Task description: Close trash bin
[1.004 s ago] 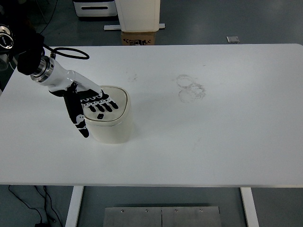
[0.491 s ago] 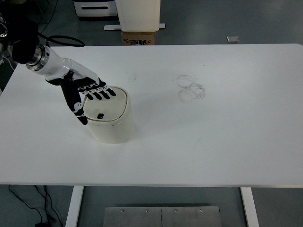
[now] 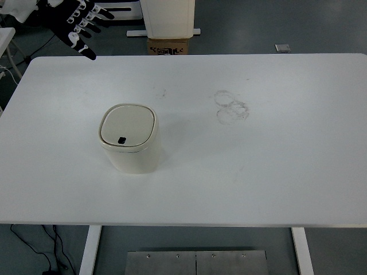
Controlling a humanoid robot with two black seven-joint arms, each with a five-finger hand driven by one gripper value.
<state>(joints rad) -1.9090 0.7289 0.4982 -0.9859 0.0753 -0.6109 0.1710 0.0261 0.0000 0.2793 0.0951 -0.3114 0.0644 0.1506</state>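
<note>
A small cream trash bin (image 3: 129, 138) stands on the white table (image 3: 258, 160), left of centre. Its lid lies flat and shut, with a small black button near the front edge. My left hand (image 3: 77, 23) is at the top left corner of the view, raised well clear of the bin, its fingers spread and holding nothing. The right arm is not in view.
Faint ring marks (image 3: 230, 106) stain the table right of centre. Beyond the far edge stand a white unit (image 3: 167, 17) with a cardboard box (image 3: 169, 46) at its foot, on the floor.
My left hand has lifted off the bin's lid and pulled back up and to the left, to the far corner. The bin has stayed in place with its lid shut.
</note>
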